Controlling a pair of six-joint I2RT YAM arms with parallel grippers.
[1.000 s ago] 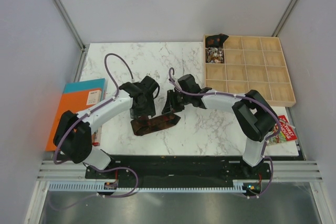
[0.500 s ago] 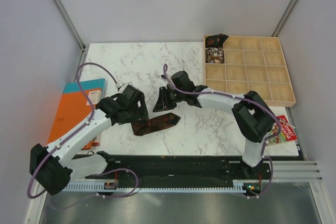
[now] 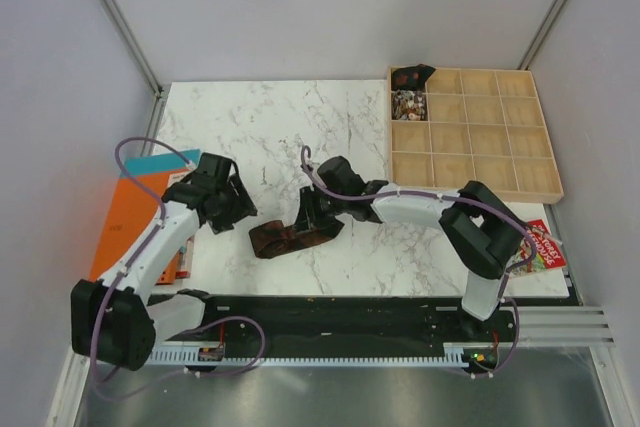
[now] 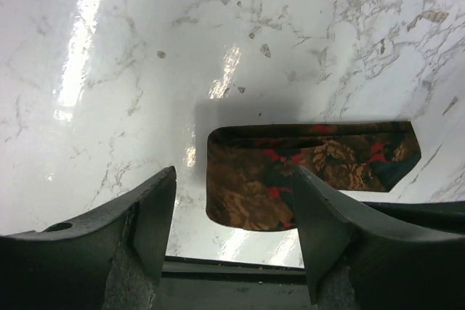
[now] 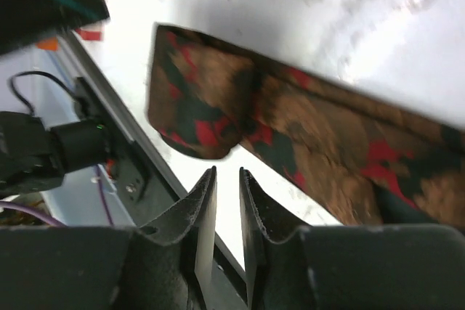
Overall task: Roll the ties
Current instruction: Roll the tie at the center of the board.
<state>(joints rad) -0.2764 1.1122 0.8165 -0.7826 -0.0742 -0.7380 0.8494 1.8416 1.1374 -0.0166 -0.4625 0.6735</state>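
A dark brown tie [image 3: 275, 238] with a reddish pattern lies folded in a short flat strip near the table's front edge. It also shows in the left wrist view [image 4: 290, 172] and in the right wrist view [image 5: 305, 128]. My left gripper [image 3: 236, 209] is open and empty, just left of the tie's folded end and apart from it; in its own view [image 4: 236, 234] the tie lies ahead between the finger lines. My right gripper [image 3: 307, 226] hangs over the tie's right part and hides it. Its jaws [image 5: 227, 186] stand nearly together with only a thin slit, nothing between them.
A wooden compartment tray [image 3: 500, 179] stands at the back right, with rolled ties [image 3: 409, 103] in its far-left cells. An orange book [image 3: 130, 217] lies on the table's left edge. A colourful packet [image 3: 541, 247] lies at the right. A black rail [image 3: 340, 312] runs along the front.
My left gripper has drawn back to the left, off the tie. My right gripper has moved left and toward the front, down over the tie's right part. The tie has stayed in place.
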